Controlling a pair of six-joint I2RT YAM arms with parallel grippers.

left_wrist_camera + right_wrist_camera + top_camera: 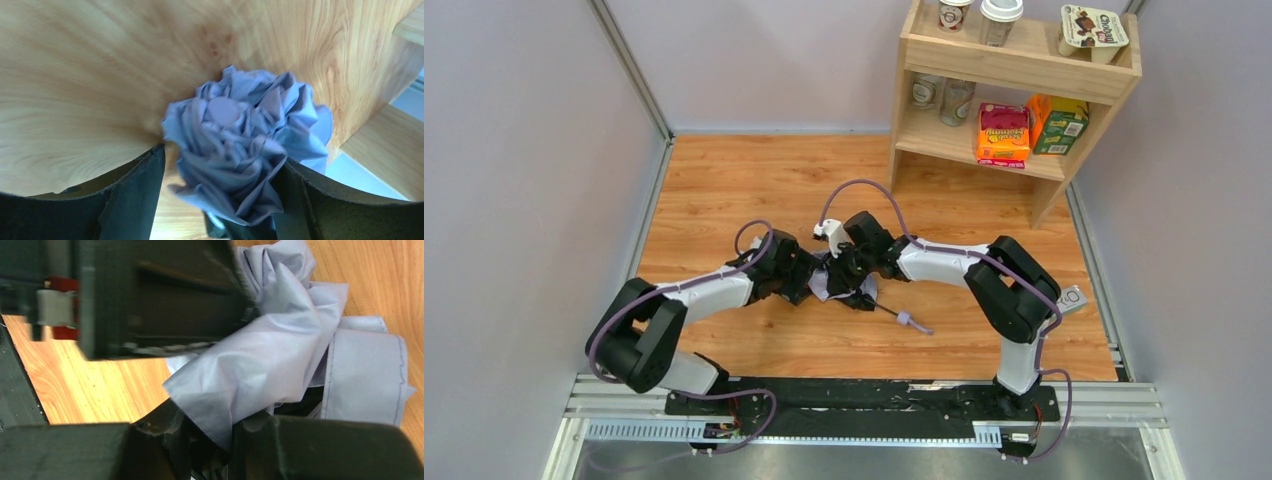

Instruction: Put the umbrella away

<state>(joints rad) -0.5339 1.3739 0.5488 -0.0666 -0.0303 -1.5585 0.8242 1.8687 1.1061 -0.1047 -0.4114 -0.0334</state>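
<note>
The umbrella [836, 288] lies in the middle of the wooden floor as a crumpled pale lavender bundle. Its slim black shaft [888, 312] sticks out to the right and ends in a small lavender tip [906, 321]. My left gripper [809, 281] meets it from the left. In the left wrist view the bunched fabric [245, 135] sits between the wide-apart jaws of my left gripper [222, 159], touching the right finger [310, 205], with a gap at the left finger [135, 200]. My right gripper [845, 268] comes from the right. Its jaws [225, 427] are pinched on a fold of fabric [265, 360].
A wooden shelf unit [1014, 75] stands at the back right with cups on top and on the lower shelf, plus an orange box [1004, 135] and a green box [1058, 124]. Grey walls close in left and right. The left gripper's body [150, 295] looms close in the right wrist view.
</note>
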